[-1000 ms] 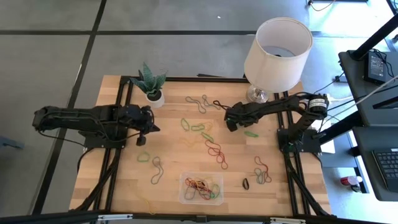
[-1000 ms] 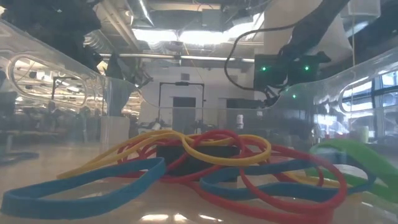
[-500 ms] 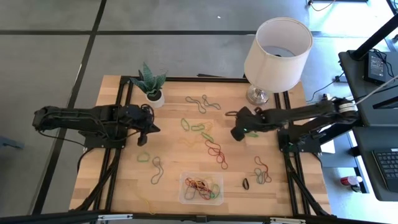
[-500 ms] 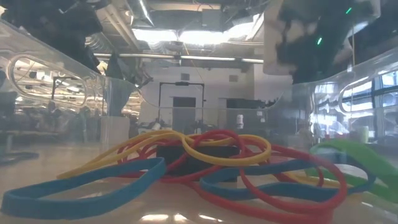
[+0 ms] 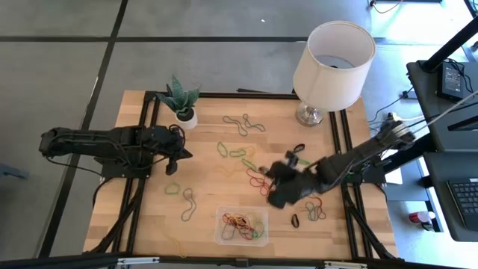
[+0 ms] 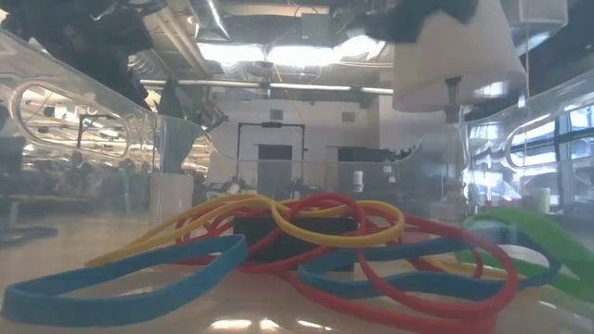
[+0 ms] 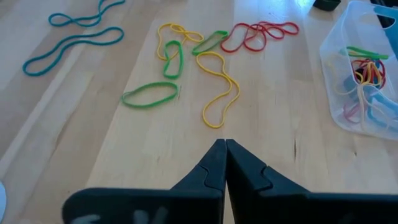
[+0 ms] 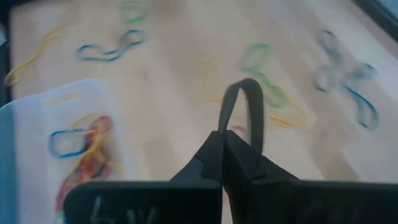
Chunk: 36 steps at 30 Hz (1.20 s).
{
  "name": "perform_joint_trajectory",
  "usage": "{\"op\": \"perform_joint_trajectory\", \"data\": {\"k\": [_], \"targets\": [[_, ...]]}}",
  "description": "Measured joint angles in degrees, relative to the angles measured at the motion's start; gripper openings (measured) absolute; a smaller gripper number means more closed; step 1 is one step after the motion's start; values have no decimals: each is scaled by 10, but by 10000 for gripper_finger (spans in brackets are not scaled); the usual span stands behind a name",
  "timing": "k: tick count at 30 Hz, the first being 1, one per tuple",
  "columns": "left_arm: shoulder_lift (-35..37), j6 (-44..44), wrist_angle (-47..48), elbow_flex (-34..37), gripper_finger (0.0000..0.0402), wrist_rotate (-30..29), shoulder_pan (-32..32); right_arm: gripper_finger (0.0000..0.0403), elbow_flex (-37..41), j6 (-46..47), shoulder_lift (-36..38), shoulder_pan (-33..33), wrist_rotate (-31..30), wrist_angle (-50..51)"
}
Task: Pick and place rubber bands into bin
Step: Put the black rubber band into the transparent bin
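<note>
Broadly, table (image 5: 149, 224): wooden top with loose rubber bands (image 5: 258, 179) scattered across its middle and far side; most of the job is left.
Lamp (image 5: 332, 56): stands at the far right corner, clear of the work.
Left gripper (image 7: 225, 144): fingers pinched together on nothing, waiting over the table's left side.
Right gripper (image 8: 224, 138): fingers closed on a dark band (image 8: 241, 106), the loop standing up between them, near the bin.
Bin (image 5: 240, 225): clear plastic, at the near edge, already holding a small tangle of red, yellow and blue bands.
Next: by my judgement, carry the dark band over the bin and let go.
</note>
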<state>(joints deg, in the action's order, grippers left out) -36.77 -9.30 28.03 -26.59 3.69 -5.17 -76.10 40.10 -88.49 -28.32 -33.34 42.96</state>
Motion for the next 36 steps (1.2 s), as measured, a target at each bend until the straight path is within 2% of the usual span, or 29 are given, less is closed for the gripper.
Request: {"op": "perform_joint_trajectory", "data": {"k": [3, 6, 12, 20, 25, 31, 36], "targets": [[0, 0, 0, 0, 1, 0, 0, 0, -82, -15, -77, -17, 9, 31], [-1, 0, 1, 0, 3, 1, 0, 0, -162, -9, -153, -24, 45, 73], [-1, 25, 2, 0, 1, 4, 0, 0, -304, 49, -291, -24, 124, 149], [-1, 26, 5, 0, 5, 5, 0, 0, -448, 109, -425, -28, 175, 165], [-1, 26, 5, 0, 2, 5, 0, 0, -498, 146, -479, -30, 215, 208], [-1, 26, 5, 0, 5, 5, 0, 2, -501, 183, -505, -31, 280, 230], [-1, 26, 5, 0, 2, 14, 0, 40, -501, 212, -506, -31, 286, 227]]}}
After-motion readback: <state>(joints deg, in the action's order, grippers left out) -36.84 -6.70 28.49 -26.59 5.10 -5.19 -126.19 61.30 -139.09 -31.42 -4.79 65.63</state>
